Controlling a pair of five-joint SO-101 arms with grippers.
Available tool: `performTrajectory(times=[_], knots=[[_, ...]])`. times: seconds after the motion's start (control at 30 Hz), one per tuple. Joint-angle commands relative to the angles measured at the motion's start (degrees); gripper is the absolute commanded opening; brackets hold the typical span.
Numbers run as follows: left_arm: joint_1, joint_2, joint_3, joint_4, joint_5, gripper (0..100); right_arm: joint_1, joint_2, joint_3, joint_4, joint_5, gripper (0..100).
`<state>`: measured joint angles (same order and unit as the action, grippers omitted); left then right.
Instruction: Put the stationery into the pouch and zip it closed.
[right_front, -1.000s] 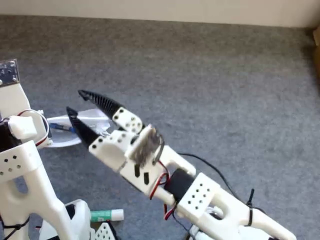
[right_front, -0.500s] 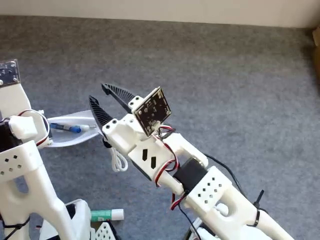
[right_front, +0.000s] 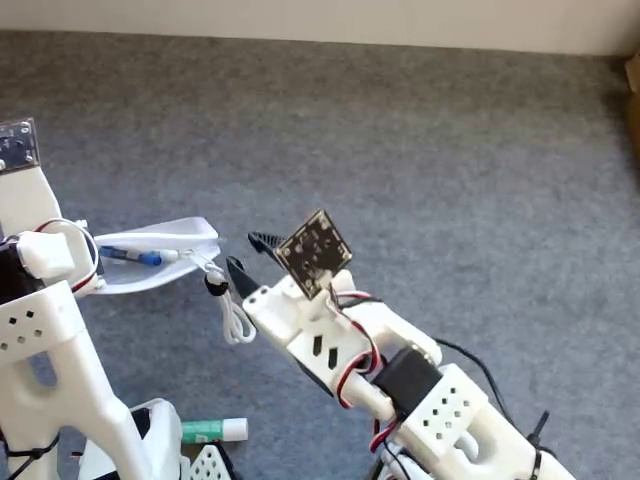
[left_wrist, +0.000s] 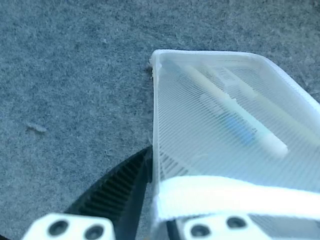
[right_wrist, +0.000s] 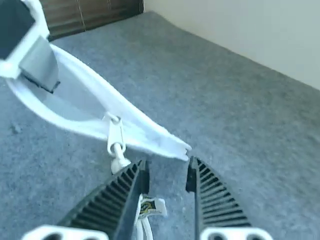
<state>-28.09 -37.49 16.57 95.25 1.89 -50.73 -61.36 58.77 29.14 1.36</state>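
High view: at the near edge, beside the left arm's white base, a green-and-white glue stick lies on the grey carpet. The right arm comes in from the near right corner. The right gripper has its black ribbed fingers spread with nothing between them, and its tips are just to the right of the pouch's right end. A looped white cord hangs from the zip slider at that end, down toward the carpet beside the gripper. Farther left, the translucent mesh pouch is held off the carpet by the left arm and stretches rightward from it. A white pen with a blue band lies inside it. In the left wrist view the left gripper pinches one end of the pouch between its two black fingers, and the pen shows through the mesh. In the right wrist view the pouch mouth gapes from the left arm as far as the slider and is closed beyond it to the tip. A pale wall borders the far side of the carpet.
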Motion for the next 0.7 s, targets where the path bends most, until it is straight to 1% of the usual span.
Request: performTrajectory(times=[0.0,0.1,0.23,0.27,0.53,0.67], knots=[[-0.9,0.0,0.1,-1.4,0.4,1,-0.8,-2.3,2.2,1.5,-0.6,12.3],[-0.9,0.0,0.1,-1.4,0.4,1,-2.9,-2.3,4.2,6.0,-0.8,12.3],[-0.9,0.0,0.1,-1.4,0.4,1,-5.3,-2.3,4.1,10.4,-7.4,12.5],[-0.9,0.0,0.1,-1.4,0.4,1,-5.9,-2.3,4.1,11.2,-8.1,12.5],[-0.9,0.0,0.1,-1.4,0.4,1,-10.3,-2.3,4.3,11.9,-8.5,12.6],[-0.9,0.0,0.1,-1.4,0.4,1,-10.9,-2.2,4.6,11.9,-8.5,12.6]])
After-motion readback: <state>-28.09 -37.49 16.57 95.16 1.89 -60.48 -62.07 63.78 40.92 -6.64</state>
